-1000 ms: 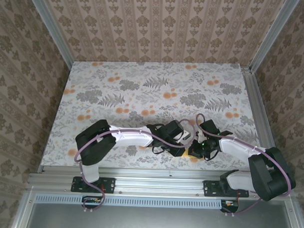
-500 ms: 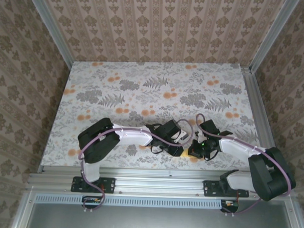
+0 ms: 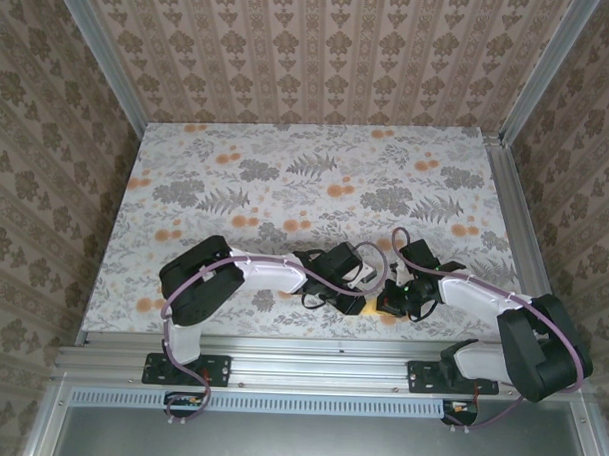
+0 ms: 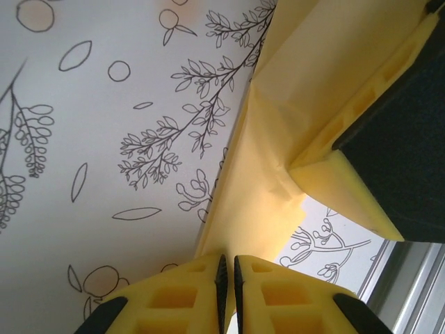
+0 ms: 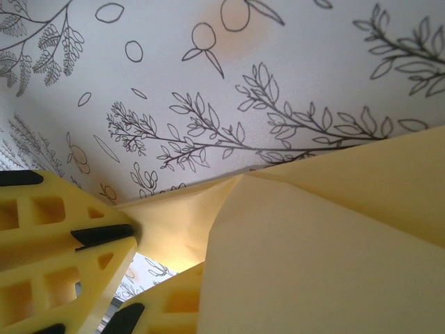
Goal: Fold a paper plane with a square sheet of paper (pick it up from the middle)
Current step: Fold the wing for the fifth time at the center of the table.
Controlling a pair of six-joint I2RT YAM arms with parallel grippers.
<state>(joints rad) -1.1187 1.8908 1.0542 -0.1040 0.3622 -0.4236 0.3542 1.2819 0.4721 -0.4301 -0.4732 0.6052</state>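
Holding now: left gripper (image 4: 227, 273) has its yellow pads almost closed, and an edge of the yellow sheet (image 4: 274, 160) runs down into the seam between them. As far as I can judge, it is not yet clenched on the paper.
Right gripper (image 3: 393, 302): closed almost fully. From the left wrist, one of its pads meets a creased corner of the sheet, so it reads as a pinch on the paper.
Sheet position: at the near edge of the floral table (image 3: 317, 168), between the two arms, apparently raised off the surface. It is partly folded, with a crease and a slanted flap showing.
Weight: next to nothing; the arms will hardly feel it.
Stiffness: limp where single, firmer along a fold — likely to sag and bow between the two grips.
Surface: smooth and thin, so it may slide out of soft pads if tugged sideways.
Fragility: it probably tears at a pinched edge and takes stray creases easily. Small wrinkles show near the right pad.
Where to grip: close to an existing crease or on doubled layers, well in from a bare corner — both pinches drawing gently apart to tension the paper.
Risk: squeezing while twisting would crumple the fold line.
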